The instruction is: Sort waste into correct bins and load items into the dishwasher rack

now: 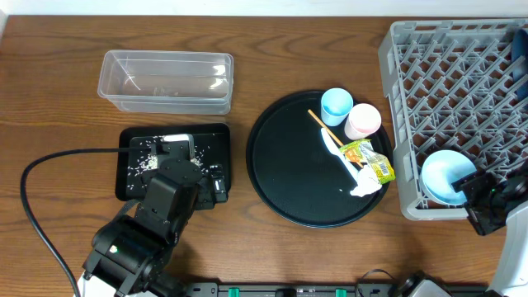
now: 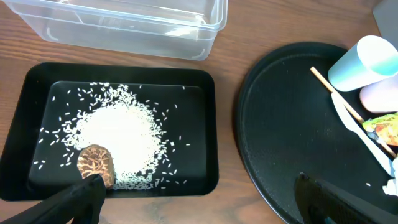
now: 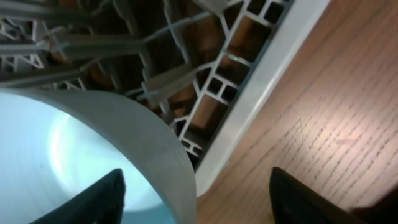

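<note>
The shallow black tray holds loose rice and a brown food lump. My left gripper hangs open over the tray's near edge, its jaws empty. The clear tub stands behind it. The light-blue cup, pink cup, yellow-green wrapper and white tissue lie on the round black tray. The pale bowl sits in the grey rack at its near corner. My right gripper is open, straddling the bowl's rim. A blue plate shows at the rack's right edge.
A thin wooden stick and a white strip lie on the round tray beside the cups. A black cable loops over the table at the left. Bare wood table lies in front of the rack.
</note>
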Available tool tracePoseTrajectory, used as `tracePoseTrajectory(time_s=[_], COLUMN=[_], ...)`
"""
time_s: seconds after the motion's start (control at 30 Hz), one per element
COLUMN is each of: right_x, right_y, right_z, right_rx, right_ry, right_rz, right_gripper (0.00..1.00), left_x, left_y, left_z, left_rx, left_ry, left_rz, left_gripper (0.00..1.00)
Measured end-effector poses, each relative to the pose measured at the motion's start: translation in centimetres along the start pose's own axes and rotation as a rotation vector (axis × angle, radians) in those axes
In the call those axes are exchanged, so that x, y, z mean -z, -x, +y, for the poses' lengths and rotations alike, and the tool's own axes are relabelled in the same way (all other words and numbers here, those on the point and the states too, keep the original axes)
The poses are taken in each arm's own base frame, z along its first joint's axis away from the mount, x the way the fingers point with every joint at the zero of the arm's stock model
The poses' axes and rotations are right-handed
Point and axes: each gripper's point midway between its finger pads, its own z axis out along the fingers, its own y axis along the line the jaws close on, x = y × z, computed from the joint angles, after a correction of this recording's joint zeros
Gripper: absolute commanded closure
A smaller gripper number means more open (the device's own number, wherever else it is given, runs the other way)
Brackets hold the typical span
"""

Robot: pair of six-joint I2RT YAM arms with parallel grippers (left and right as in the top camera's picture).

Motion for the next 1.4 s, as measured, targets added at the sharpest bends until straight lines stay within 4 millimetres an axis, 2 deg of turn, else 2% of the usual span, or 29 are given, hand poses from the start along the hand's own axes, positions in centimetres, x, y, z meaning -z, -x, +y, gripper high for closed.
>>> tracePoseTrajectory(time_s=[0.07,0.17,0.37,0.53,0.73,0.83,0.9,1.03,1.13,1.23,1.4], right_x=[0.0,0.0,0.0,0.0,0.1,0.8,2.0,5.7,7.8,9.2,10.7], right_y=[0.2,0.3,0.3,0.6,1.4,2.1,3.2,6.2,7.7,8.8,10.4], right_z=[0.1,0.2,0.3,0.5,1.0,1.6,2.3,4.5,5.3,5.5,4.7], right_rx=[0.002,-0.002,-0.003,0.001,0.006,0.01,0.017,0.037,0.045,0.044,0.011], right_ry=[0.006,0.011,0.013,0.025,0.045,0.055,0.072,0.122,0.136,0.128,0.069], right_rz=[-0.006,-0.012,-0.012,-0.024,-0.052,-0.072,-0.105,-0.222,-0.288,-0.34,-0.425], right_gripper=[0.51,0.52,0.81,0.99,0.99,0.99,0.99,0.99,0.99,0.99,0.98], left_x=[0.0,0.0,0.0,0.0,0.0,0.0,0.0,0.0,0.0,0.0,0.0], left_y=[0.0,0.0,0.0,0.0,0.0,0.0,0.0,0.0,0.0,0.0,0.0], left_z=[0.0,0.0,0.0,0.0,0.0,0.0,0.0,0.0,0.0,0.0,0.0], left_rx=[0.0,0.0,0.0,0.0,0.0,0.0,0.0,0.0,0.0,0.0,0.0], left_ry=[0.0,0.0,0.0,0.0,0.0,0.0,0.0,0.0,0.0,0.0,0.0], left_rz=[0.0,0.0,0.0,0.0,0.0,0.0,0.0,0.0,0.0,0.0,0.0], left_gripper=[0.02,0.02,0.02,0.02,0.02,0.02,0.02,0.02,0.02,0.02,0.02])
